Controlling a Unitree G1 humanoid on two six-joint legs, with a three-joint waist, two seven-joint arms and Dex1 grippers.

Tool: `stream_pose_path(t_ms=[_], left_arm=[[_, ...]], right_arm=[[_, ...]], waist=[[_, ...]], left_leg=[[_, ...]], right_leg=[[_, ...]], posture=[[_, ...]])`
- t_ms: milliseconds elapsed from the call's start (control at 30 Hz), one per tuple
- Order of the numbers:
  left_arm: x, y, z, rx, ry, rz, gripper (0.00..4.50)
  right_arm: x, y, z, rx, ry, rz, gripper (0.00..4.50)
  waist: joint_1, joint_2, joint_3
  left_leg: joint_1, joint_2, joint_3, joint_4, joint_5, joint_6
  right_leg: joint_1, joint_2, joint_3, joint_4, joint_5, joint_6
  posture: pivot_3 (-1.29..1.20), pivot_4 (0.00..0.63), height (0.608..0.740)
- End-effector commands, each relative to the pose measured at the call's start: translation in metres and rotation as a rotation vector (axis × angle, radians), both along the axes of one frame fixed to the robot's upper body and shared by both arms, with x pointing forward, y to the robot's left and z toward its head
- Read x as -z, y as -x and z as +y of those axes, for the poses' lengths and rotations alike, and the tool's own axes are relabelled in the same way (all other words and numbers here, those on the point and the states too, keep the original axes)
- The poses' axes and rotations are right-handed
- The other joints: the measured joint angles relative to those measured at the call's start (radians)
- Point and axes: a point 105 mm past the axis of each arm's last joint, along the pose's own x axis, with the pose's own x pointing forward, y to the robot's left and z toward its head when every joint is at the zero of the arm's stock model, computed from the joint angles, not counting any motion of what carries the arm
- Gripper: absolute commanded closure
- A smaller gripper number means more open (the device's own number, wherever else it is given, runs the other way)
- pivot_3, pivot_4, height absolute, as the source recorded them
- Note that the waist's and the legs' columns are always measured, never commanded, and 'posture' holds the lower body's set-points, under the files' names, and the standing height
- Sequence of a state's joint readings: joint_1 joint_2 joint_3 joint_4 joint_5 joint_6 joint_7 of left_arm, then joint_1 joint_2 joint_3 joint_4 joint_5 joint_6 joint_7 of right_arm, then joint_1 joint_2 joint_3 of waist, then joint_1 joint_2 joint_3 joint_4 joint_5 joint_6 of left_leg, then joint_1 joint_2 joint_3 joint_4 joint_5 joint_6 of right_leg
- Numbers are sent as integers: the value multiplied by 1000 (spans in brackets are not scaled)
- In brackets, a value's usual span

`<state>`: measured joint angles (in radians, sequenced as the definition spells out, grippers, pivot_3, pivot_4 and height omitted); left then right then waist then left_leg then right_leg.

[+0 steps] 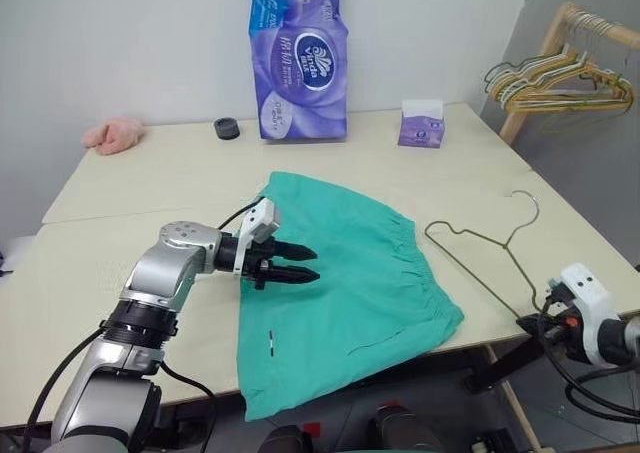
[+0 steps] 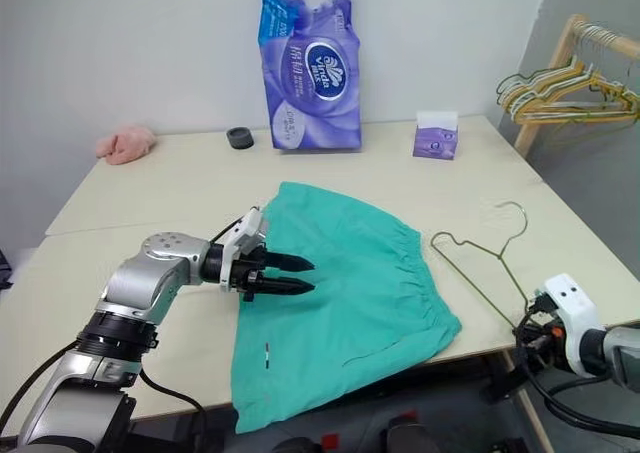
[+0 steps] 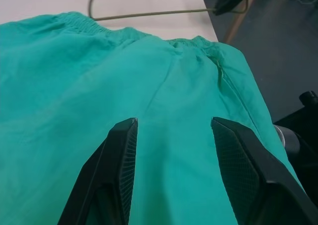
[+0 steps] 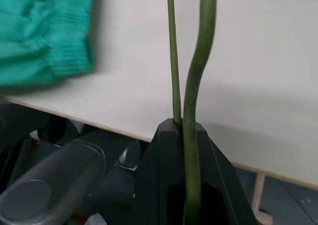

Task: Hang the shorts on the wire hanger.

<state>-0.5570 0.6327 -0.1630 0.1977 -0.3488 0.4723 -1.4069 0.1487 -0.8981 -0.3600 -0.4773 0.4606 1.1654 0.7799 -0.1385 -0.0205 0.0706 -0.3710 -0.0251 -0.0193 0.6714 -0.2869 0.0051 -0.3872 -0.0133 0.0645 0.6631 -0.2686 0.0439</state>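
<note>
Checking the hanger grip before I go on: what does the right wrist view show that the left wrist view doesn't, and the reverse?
Right wrist view: the right gripper shut on the wire hanger, its wire running between the fingers at the table edge.
Left wrist view: the left gripper open, fingers spread above the shorts.
Both: the shorts' gathered waistband, the hanger wire and the pale tabletop.

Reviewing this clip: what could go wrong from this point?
The right gripper pinches the thin green wire hanger at one corner past the table edge; the wire may twist or slip.

The teal-green fabric shorts overhang the table's near edge; a tug could drag them off.

The open left gripper hovers over flat fabric and might close on nothing.
</note>
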Motion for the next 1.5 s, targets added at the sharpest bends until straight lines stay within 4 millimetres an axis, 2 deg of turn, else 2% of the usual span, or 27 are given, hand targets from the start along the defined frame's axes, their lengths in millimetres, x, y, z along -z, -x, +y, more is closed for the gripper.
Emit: stream_pose_path(t_ms=[33,167,300,467,600,667,800,1067,1233,1400,1500], left_arm=[[-11,-5,0,7,0,-55,2011],[-7,-6,4,-12,-1,-56,2011],[-5,-7,8,-25,-7,-63,2011],[-3,-10,12,-43,-13,-72,2011],[-1,-13,14,-49,-17,-77,2011],[-1,-12,14,-48,-18,-79,2011],[1,-13,16,-52,-22,-83,2011],[3,-14,14,-48,-21,-87,2011],[4,-14,14,-49,-23,-89,2011],[5,-13,15,-52,-22,-90,2011],[5,-12,15,-56,-22,-90,2011]], right_arm=[[-14,-3,14,-96,12,-42,4500],[-17,1,28,-145,-51,-8,4500],[-9,3,33,-189,-21,32,4500],[-9,6,40,-239,-11,53,4500],[4,6,31,-258,70,72,4500],[3,5,29,-265,94,68,4500],[0,1,15,-289,202,38,4500],[-13,-21,4,-254,219,-32,4500],[-17,-27,-7,-254,232,-29,4500],[-14,-19,-3,-302,192,16,4500],[-17,-11,10,-364,126,34,4500]], waist=[[-1,0,0],[-1,0,0],[0,0,0],[0,0,0],[0,0,0],[0,0,0],[0,0,0],[0,-1,1],[0,-1,1],[1,-1,1],[2,-1,1]], left_leg=[[0,0,0,0,0,0],[0,0,0,0,0,0],[0,0,0,0,0,0],[0,0,0,0,0,0],[0,0,0,0,0,0],[0,0,0,0,0,0],[0,0,0,0,0,0],[0,0,0,0,0,0],[0,0,0,0,0,0],[0,0,0,0,0,0],[0,0,0,0,0,0]], right_leg=[[0,0,0,0,0,0],[0,0,0,0,0,0],[0,0,0,0,0,0],[0,0,0,0,0,0],[0,0,0,0,0,0],[0,0,0,0,0,0],[0,0,0,0,0,0],[0,0,0,0,0,0],[0,0,0,0,0,0],[0,0,0,0,0,0],[0,-1,0,0,0,0]], posture=[[-221,37,740],[-212,41,740],[-205,42,740],[-205,42,740],[-205,42,740],[-200,45,740],[-200,47,740],[-200,46,740],[-200,46,740],[-189,44,740],[-180,45,740]])
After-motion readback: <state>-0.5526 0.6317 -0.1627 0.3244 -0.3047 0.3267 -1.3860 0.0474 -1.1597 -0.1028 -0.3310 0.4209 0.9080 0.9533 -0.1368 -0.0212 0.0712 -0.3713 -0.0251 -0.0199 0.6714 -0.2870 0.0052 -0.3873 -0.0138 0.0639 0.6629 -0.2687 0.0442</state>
